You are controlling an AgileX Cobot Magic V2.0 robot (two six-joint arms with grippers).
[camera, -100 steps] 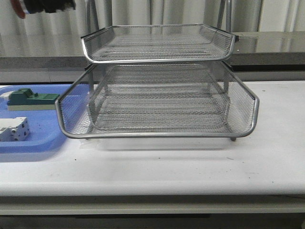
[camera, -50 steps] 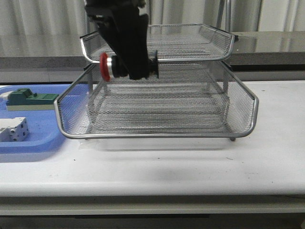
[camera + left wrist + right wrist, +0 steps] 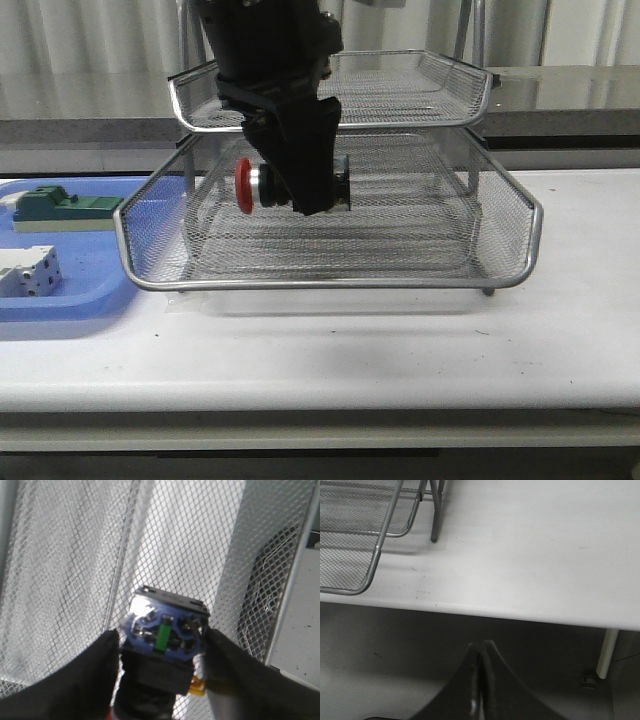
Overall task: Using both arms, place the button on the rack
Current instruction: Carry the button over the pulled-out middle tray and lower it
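Button (image 3: 262, 186) clamped in left pincer (image 3: 161, 652) above rack (image 3: 330, 283) tray; right pincer (image 3: 479, 680) closed, empty.

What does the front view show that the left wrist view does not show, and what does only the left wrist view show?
Only the front view shows more than an edge of the button's red head, the rack's stacked trays, and the blue bin holding a green block and a white component.

Only the left wrist view shows the back of the button, with its blue face and green strip, and the two fingers pressed against its sides.

Both show the left pincer holding the button above the mesh of a lower tray, not resting on it.
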